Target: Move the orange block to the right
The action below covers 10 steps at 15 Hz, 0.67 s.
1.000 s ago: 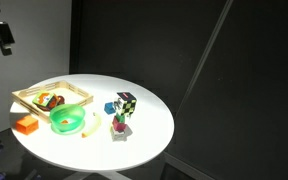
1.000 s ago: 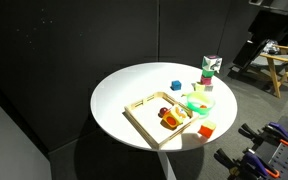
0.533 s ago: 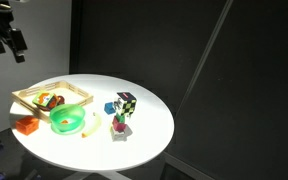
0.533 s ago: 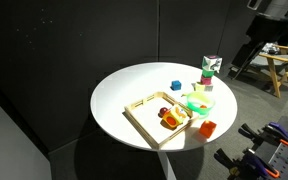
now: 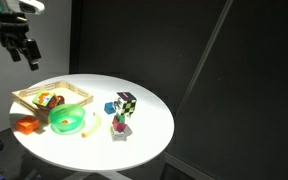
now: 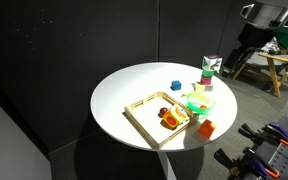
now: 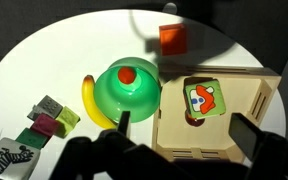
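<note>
A round white table (image 6: 124, 90) stands brightly lit in front of flat black walls (image 6: 74, 40), with grey floor (image 6: 246, 105) beyond it and a pale wooden chair (image 6: 282, 65) at the room's edge.

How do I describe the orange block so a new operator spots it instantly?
Find the wooden tray on the round white table, with the green bowl beside it. The orange block sits alone near the table's edge, just outside the tray; it is a plain orange cube, unlike the blue block and patterned cube beyond the bowl.
</note>
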### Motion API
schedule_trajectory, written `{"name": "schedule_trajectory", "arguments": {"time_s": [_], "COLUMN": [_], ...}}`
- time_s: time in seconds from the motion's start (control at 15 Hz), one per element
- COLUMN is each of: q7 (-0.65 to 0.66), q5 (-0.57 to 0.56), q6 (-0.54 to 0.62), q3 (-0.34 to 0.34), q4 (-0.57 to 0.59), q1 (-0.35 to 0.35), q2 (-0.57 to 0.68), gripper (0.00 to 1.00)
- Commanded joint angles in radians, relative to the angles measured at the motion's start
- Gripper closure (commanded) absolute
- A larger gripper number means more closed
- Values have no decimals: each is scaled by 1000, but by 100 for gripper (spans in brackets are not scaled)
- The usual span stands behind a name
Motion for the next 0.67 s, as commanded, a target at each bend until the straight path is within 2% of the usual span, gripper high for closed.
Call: {"name": "schedule_trajectory", "arguments": {"time_s": [0.0,0.33,0.6], "q7": [-9,-20,-48], "q5": [-19,-34,-19], "q6": [55,152,149], "q3": [-21,-27,-46], "q4": [22,43,70], "q1": [-4,-4,10], "q2": [71,182,273], "gripper": [0,0,0]}}
